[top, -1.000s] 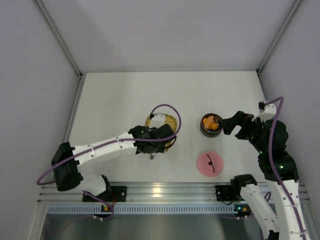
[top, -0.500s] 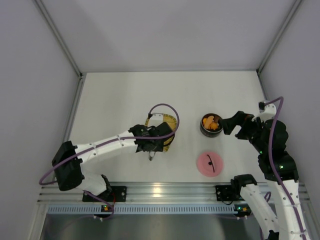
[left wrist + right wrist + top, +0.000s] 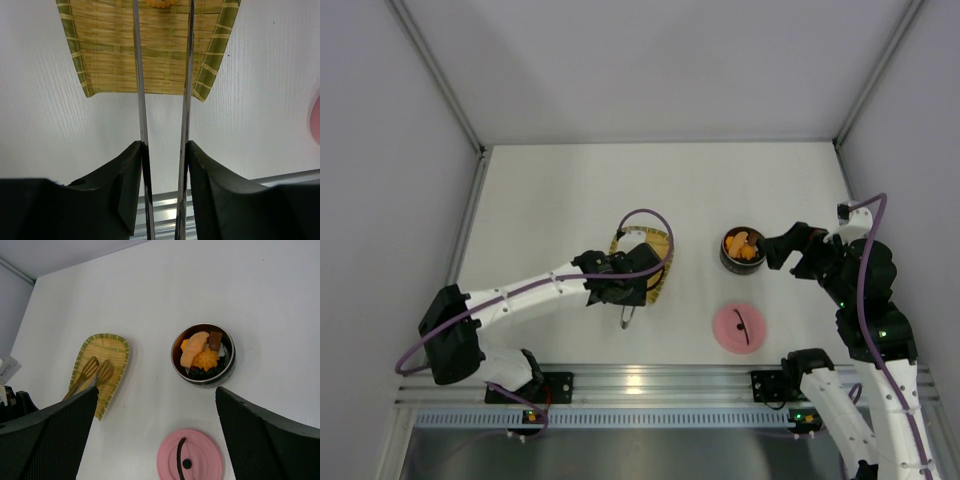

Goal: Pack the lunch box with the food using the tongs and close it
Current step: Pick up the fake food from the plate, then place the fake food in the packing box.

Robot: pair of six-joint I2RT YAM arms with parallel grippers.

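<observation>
Left hand (image 3: 164,147) clamps the tongs (image 3: 140,90) by both arms. Tips run ahead over the yellow tray (image 3: 105,50). An orange bit (image 3: 159,2) sits between them, cut off at the frame edge. Right hand (image 3: 156,392) gapes wide and empty. The pot (image 3: 227,371) stands just ahead of it, with food (image 3: 200,352) inside. Lid (image 3: 200,460) is off and lies nearer, on open bench (image 3: 280,300).

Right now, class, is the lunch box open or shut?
Open: pink lid lies on table, apart from the lunch box; food shows inside.

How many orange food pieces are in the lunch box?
2 for sure: a long pale-orange piece left of centre and a ruffled round one beside it. An orange sliver by the left wall of the lunch box may be a third; others may be hidden.
</observation>
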